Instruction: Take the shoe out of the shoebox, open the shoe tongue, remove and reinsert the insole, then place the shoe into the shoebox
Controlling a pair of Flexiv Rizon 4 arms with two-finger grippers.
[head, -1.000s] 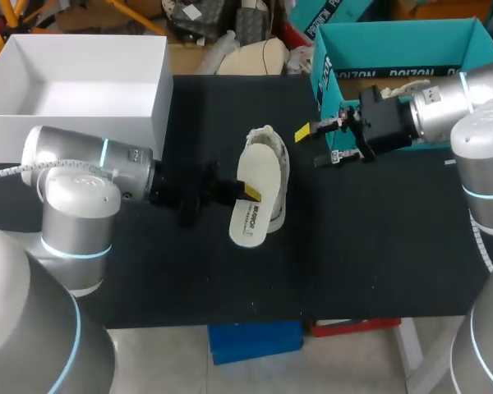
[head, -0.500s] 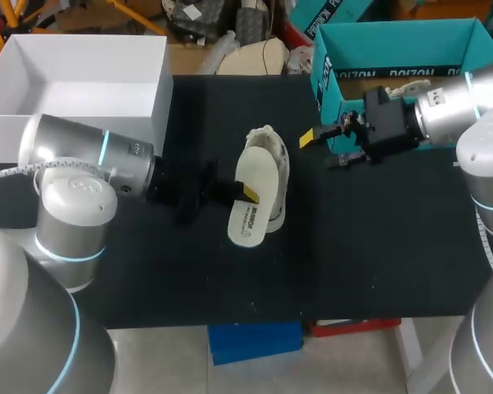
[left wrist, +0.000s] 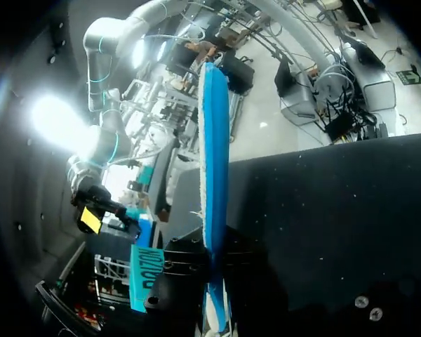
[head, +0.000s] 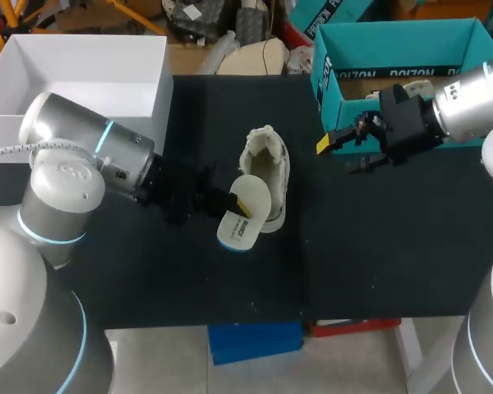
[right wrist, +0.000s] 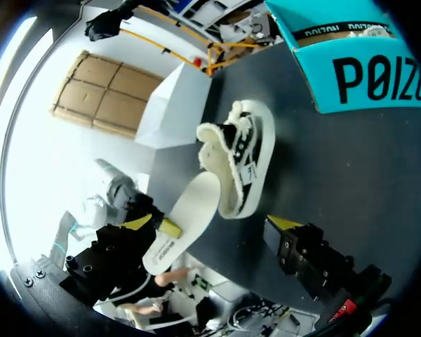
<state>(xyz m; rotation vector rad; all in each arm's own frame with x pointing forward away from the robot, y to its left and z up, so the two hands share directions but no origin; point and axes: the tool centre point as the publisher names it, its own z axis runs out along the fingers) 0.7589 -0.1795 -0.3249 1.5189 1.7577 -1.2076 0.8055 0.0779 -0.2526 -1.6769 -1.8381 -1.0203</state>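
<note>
One shoe (head: pixel 267 164), one insole (head: pixel 245 215), two boxes (head: pixel 370 72) (head: pixel 160 103)

Surface: table (head: pixel 378 246), black top with fine pale specks.
Middle: shoe (head: pixel 269 168), cream with a black-and-white side and a fluffy collar. The toe points to the far edge and the heel to the near edge. It is well apart from both boxes. It sits flat on its sole.
Far left corner: white box (head: pixel 161 90), open at the top, plain walls.
Far right corner: shoebox (head: pixel 394 49), teal, open at the top, dark print along its sides, one flap standing up on the side nearest the shoe.
</note>
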